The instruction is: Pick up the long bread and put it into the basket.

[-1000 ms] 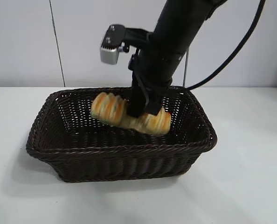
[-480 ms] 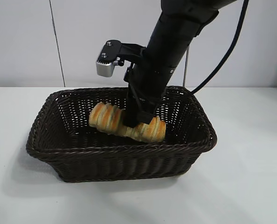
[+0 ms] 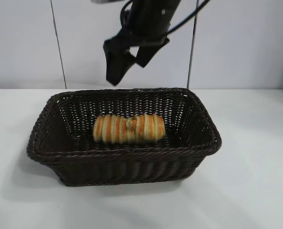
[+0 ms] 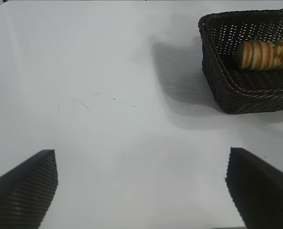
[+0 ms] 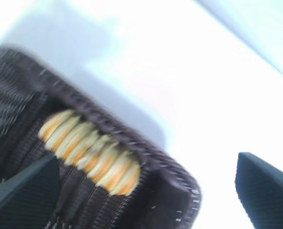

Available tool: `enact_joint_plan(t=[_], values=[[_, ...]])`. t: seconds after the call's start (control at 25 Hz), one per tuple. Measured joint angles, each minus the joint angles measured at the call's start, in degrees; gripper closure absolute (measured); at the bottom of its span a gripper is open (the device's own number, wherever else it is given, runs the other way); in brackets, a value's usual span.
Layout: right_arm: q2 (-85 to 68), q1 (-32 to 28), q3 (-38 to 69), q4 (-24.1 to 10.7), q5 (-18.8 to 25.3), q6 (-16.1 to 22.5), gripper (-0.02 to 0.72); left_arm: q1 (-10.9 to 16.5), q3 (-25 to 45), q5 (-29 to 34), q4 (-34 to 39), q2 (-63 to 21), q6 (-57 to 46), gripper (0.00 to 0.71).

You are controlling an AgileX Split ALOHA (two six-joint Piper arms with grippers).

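The right arm is cut off by the top edge of the exterior view, so only its lower part and the right gripper (image 3: 128, 63) show, hanging above the back rim of the basket (image 3: 127, 153) with its two dark fingers spread wide and nothing between them. In the right wrist view the picture is smeared; the fingertips sit at the lower corners and the loaf is in full view inside the basket. The left gripper (image 4: 141, 188) is not seen from outside; its own wrist view shows only two fingertips, set wide apart over bare white worktop (image 4: 108, 95), with the basket well off and cut by the frame edge.

The long bread (image 3: 128, 129) lies flat on the basket floor, lengthwise along the basket, roughly in the middle, touching no gripper.

A second ago the right gripper was down inside the basket, clamped on the loaf, which hung tilted. Since then it has let go and risen clear, and the loaf has settled level.

No writing or labels can be read anywhere.
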Motion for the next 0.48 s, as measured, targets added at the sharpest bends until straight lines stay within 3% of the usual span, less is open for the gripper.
enact_joint_plan(t=[0.2,0.48], values=[[-0.29,-7.09,-2.63,-0.60,0.70,4.16,0.009,0.00,0.00,0.00,0.00,0.00,0.00,0.021],[-2.50,-21.62,-2.63,-1.04,1.10,4.50,0.009,0.00,0.00,0.00,0.00,0.00,0.00,0.021]])
